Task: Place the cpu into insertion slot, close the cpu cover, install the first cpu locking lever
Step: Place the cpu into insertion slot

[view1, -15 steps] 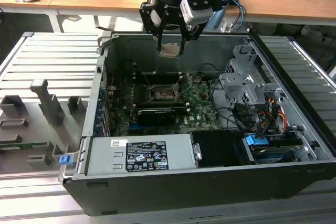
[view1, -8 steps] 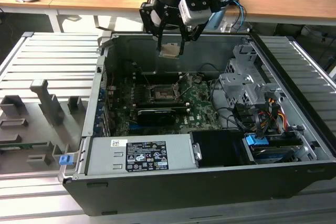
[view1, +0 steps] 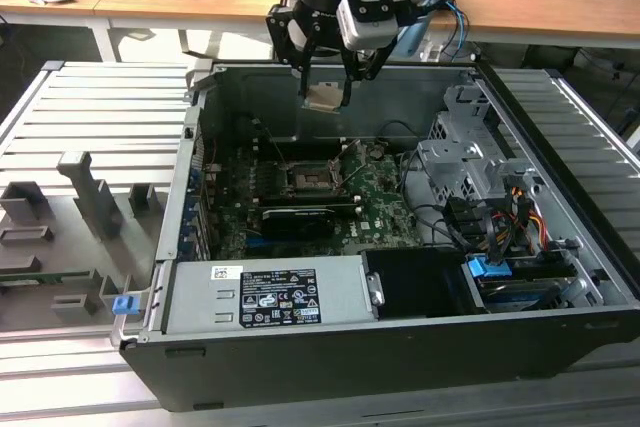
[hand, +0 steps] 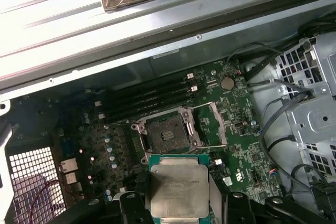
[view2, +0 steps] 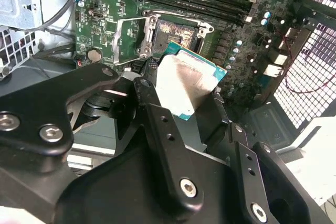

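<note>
Nearest the lens in the second wrist view: black fingers (view2: 149, 103) of the gripper (view2: 184, 98), clenched on the cpu (view2: 191, 80) by two opposite edges, metal face outward.

Exterior view: the gripper (view1: 325, 87) holds the cpu (view1: 322, 97) at upper centre of frame, above the open computer case (view1: 300, 367) and well clear of the green board (view1: 375, 202).

The insertion slot (view1: 312, 179) sits mid-frame below it, bare. The cpu cover (view2: 118, 35) is swung open beside the socket.

Step in hand, as I judge it: the first one, carrying the chip to the socket. Cover and lever not yet done.

Seating calls for the chip square over the slot and level, lowered gently.

Counts: 1 cpu, 1 slot, 1 cover, 1 gripper; long narrow black slots (hand: 152, 98): 4 by my count.
</note>
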Controlling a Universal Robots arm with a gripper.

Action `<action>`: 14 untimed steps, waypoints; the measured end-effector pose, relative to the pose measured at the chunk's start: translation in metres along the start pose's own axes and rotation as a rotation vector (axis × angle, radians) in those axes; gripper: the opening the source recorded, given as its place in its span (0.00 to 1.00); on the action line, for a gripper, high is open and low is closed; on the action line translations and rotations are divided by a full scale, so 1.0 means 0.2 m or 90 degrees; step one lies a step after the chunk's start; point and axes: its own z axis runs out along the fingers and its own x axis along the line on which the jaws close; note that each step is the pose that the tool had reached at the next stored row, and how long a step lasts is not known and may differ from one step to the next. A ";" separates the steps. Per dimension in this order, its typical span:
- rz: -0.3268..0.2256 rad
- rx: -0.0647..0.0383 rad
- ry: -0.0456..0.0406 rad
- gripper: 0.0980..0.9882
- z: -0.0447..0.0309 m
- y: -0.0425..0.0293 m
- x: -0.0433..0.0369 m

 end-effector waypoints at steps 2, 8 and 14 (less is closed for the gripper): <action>0.001 0.000 -0.0001 0.49 0.003 0.000 0.000; 0.001 0.000 -0.0001 0.49 0.018 -0.002 0.000; 0.001 0.000 -0.0001 0.49 0.040 -0.004 0.000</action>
